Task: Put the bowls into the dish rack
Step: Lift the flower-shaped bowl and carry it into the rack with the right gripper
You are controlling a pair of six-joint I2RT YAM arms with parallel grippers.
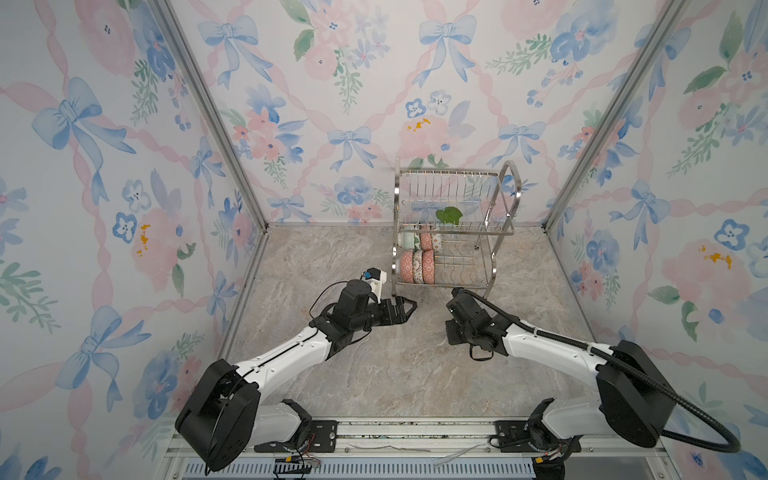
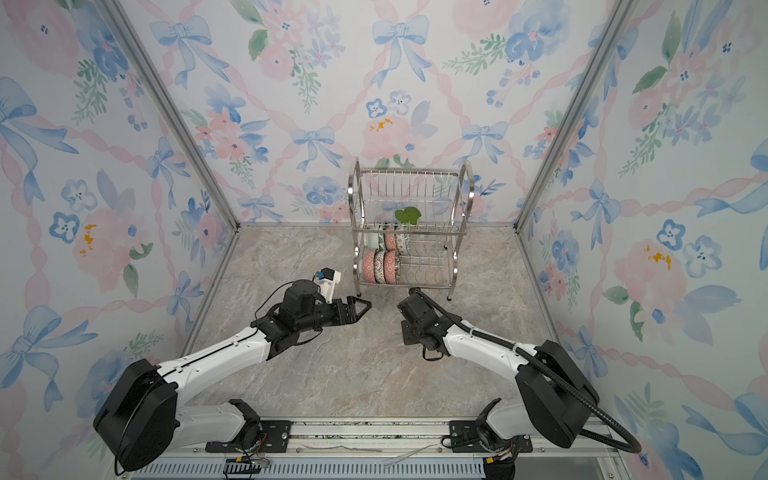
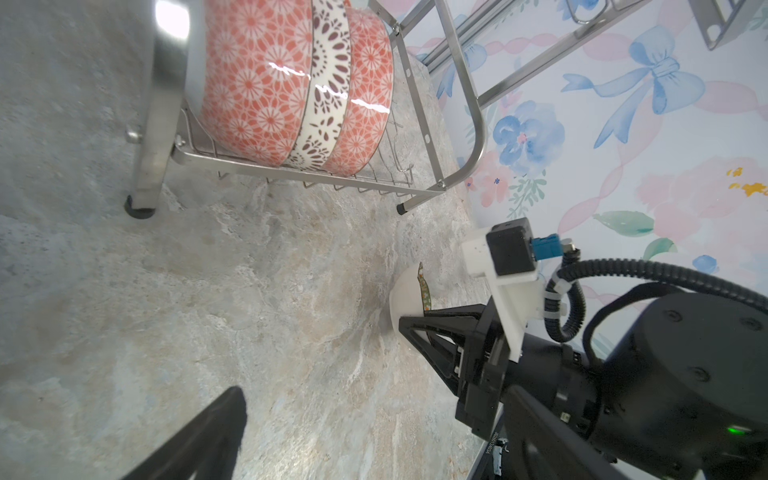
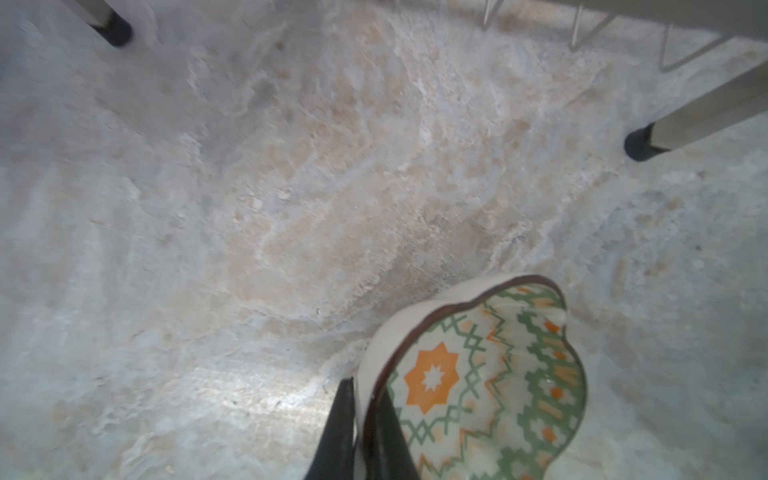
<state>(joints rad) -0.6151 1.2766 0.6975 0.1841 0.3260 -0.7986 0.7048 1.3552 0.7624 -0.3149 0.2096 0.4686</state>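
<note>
The dish rack (image 1: 449, 171) (image 2: 409, 170) stands at the back of the table. Three bowls (image 1: 417, 266) stand on edge in its lower tier, more bowls (image 1: 419, 241) stand in a row behind them, and a green leaf bowl (image 1: 449, 216) stands above them. Red-patterned bowls (image 3: 257, 83) show at the top of the left wrist view. My right gripper (image 4: 361, 424) is shut on the rim of a scalloped green-and-orange bowl (image 4: 490, 374) just in front of the rack; its wrist hides both in the top views. My left gripper (image 1: 405, 309) (image 3: 374, 395) is open and empty, left of it.
The rack's black-tipped legs (image 4: 640, 143) stand close to the held bowl. The right arm's wrist (image 3: 665, 374) with the white-sided bowl (image 3: 405, 291) sits close beside my left gripper. Floral walls (image 1: 124, 208) enclose the marble table (image 1: 374, 374).
</note>
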